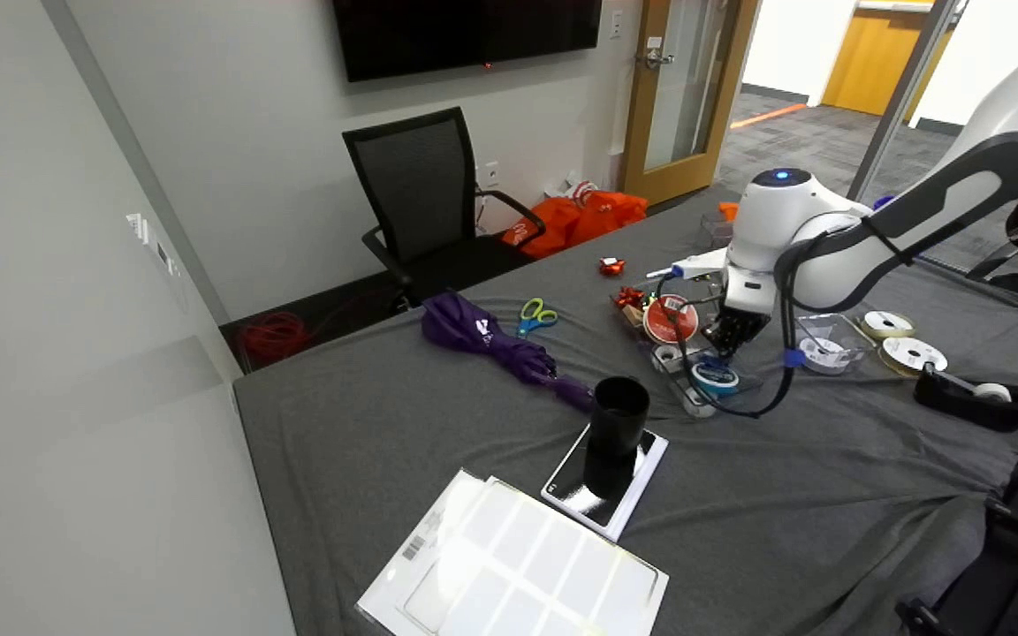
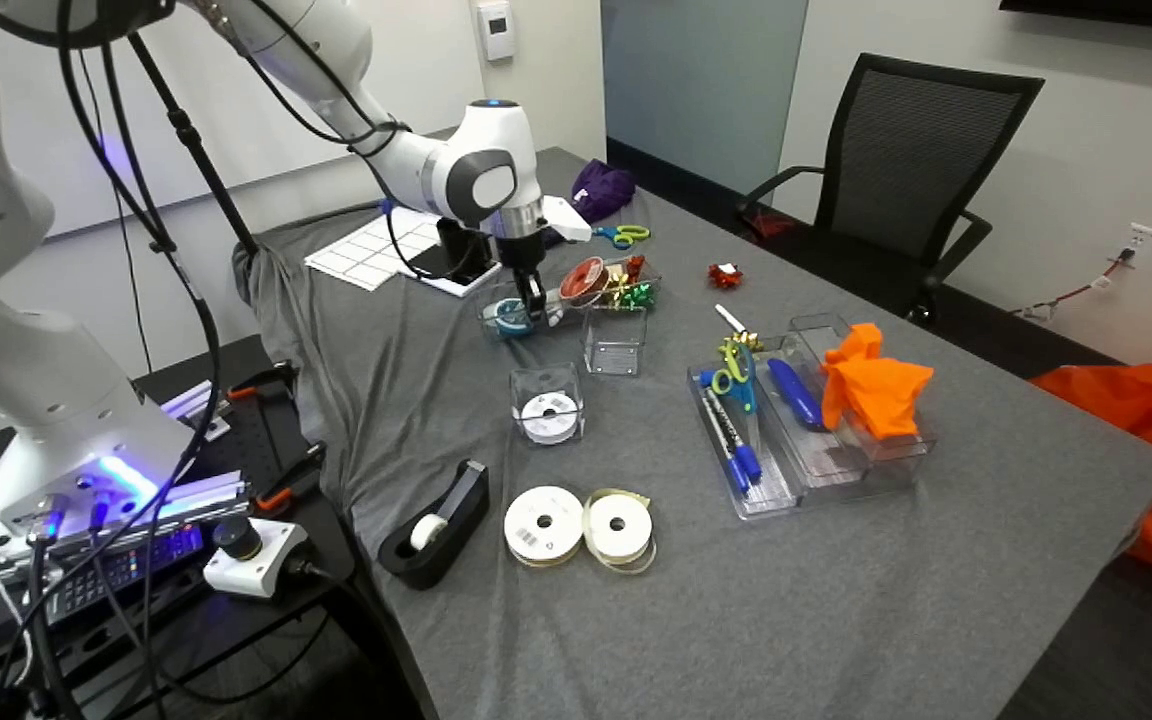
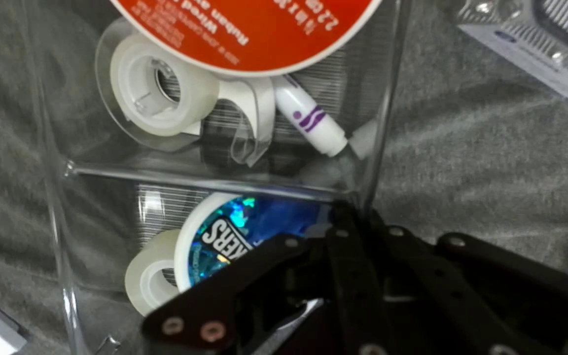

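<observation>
Gripper (image 3: 363,217) closed, pointing down, jaws drawn together on the wall of a clear tray (image 3: 382,118). Wrist view: that wall runs in between the tips, close to where the divider (image 3: 205,182) meets it. Tray at the arm's end, over the grey table (image 2: 806,600), in both exterior views; cannot tell whether its base is fully down.

Wrist view, clock centred on the tips. Blue disc (image 3: 247,227) at 9, partly hidden by the gripper. Tape roll (image 3: 141,273) between 8 and 9, overlapped by the disc's rim. Past the divider: clear dispenser (image 3: 190,93) at 10; marker (image 3: 311,118) and red spool (image 3: 259,34) at 11, spool covering the marker's end.

In an exterior view, same clock: bows (image 2: 631,293) in the tray at 3; clear bin (image 2: 614,352) at 4; second bin (image 2: 531,385) at 6, white spool (image 2: 536,425) inside. Loose spools (image 2: 544,540) side by side, between 5 and 6. Black dispenser (image 2: 436,525) at 7. Organizer (image 2: 831,455) at 4, well apart, with pens (image 2: 731,432) and orange cloth (image 2: 871,385).

In an exterior view: umbrella (image 1: 509,349) at 9, scissors (image 1: 536,318) just beside it; cup (image 1: 619,415) at 8, upright on a box (image 1: 575,486); sheets (image 1: 518,574) between 7 and 8.
</observation>
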`<state>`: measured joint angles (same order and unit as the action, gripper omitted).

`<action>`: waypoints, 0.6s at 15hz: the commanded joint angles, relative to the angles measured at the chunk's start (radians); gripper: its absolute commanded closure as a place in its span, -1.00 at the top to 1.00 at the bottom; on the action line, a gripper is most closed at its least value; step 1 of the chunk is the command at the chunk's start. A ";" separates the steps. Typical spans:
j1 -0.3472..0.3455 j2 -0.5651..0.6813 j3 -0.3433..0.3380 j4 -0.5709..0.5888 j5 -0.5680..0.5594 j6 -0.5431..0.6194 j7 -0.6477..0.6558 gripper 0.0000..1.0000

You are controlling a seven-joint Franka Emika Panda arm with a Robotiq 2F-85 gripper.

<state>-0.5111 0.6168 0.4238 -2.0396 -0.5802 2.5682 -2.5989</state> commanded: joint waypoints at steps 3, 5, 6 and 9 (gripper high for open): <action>-0.302 0.068 0.270 -0.142 -0.345 -0.001 -0.008 -0.97; -0.185 -0.029 0.101 -0.201 -0.195 0.094 -0.172 -0.97; -0.410 0.089 0.321 -0.208 -0.450 0.011 -0.017 -0.97; -0.500 0.100 0.357 -0.276 -0.518 0.020 -0.009 -0.97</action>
<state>-0.8575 0.6503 0.7008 -2.2103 -0.9287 2.6370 -2.6158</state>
